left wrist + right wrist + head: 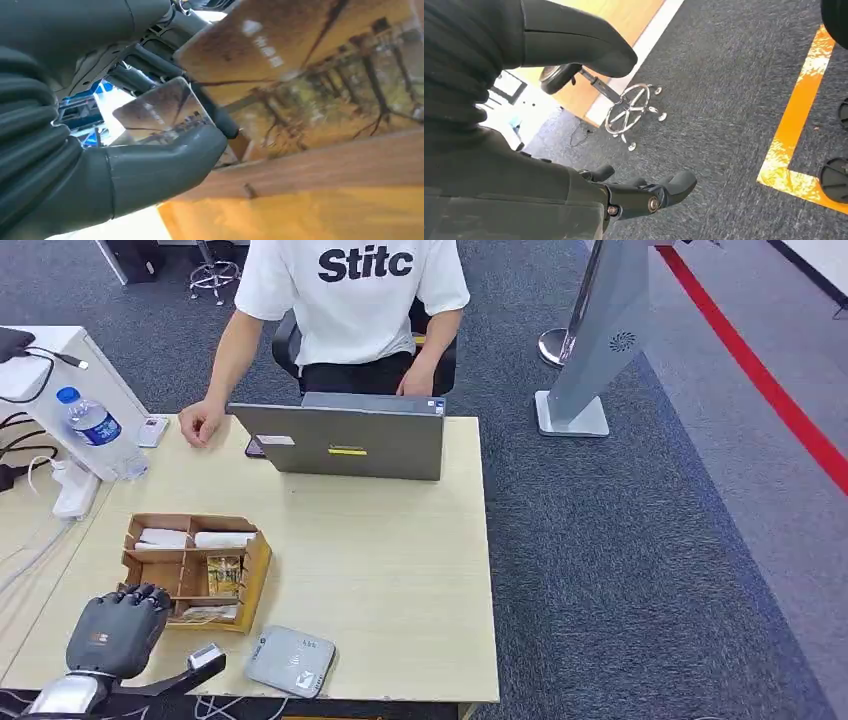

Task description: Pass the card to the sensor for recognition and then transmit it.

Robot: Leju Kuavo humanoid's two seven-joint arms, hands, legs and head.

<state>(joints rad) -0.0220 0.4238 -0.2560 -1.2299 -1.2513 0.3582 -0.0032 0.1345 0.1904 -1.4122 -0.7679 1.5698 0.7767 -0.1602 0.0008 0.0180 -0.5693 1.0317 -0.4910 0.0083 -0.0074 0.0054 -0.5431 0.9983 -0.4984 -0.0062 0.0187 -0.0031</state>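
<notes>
Beside the wooden organizer (190,565) on the worktop (400,570), a card (160,112) is being pinched by the left hand (118,628); the right hand (644,192) is hanging with fingers apart, holding nothing.

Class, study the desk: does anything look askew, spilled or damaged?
Nothing is spilled or damaged. Only the grey card sensor lies skewed to the desk edge, beside the wooden organizer where the left hand works.

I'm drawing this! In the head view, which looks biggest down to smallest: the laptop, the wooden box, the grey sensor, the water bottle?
1. Laptop
2. Wooden box
3. Grey sensor and water bottle look much alike; the sensor sits nearer the camera, so I won't rank them.
</notes>
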